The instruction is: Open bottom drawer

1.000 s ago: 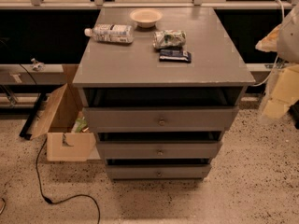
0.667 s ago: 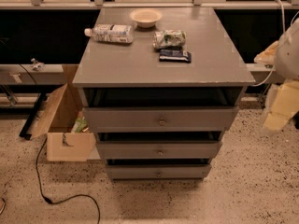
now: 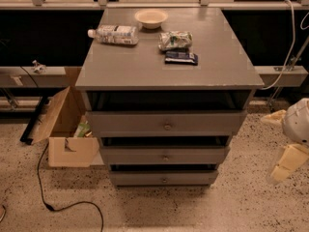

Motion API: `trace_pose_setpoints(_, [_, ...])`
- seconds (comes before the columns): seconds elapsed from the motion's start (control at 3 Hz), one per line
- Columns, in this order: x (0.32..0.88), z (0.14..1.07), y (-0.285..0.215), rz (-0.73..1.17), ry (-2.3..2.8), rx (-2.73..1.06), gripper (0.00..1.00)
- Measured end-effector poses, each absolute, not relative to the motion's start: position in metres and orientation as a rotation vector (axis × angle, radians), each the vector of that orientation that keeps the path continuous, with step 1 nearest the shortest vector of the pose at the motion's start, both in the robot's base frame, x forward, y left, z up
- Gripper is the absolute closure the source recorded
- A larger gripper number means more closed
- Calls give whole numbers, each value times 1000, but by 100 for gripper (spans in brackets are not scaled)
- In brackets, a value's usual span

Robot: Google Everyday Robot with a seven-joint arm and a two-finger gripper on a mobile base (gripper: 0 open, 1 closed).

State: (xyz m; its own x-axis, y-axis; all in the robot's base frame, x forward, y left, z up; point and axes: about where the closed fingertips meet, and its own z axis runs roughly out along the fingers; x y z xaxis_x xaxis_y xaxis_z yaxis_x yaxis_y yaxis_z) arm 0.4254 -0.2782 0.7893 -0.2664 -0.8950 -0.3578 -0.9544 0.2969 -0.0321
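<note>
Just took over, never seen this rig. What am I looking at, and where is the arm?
One camera looks down at the front of a grey wooden cabinet with three drawers. The pale shape at the right edge is the robot's arm with its end effector, low beside the cabinet, apart from it; nothing seems held. The bottom grey drawer with a small round knob is the lowest front. On top lie a plastic bottle, a pale round bowl, a crumpled green snack bag and a dark blue packet. Left of it stands an open cardboard box.
</note>
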Motion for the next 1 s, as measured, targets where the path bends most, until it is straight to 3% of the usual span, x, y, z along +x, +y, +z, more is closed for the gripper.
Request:
trace_pose_setpoints(0.33, [426,783,-278,284,2255,-1672,0])
trace_pose_setpoints(1.0, [437,674,-266,471,2150,-1617,0])
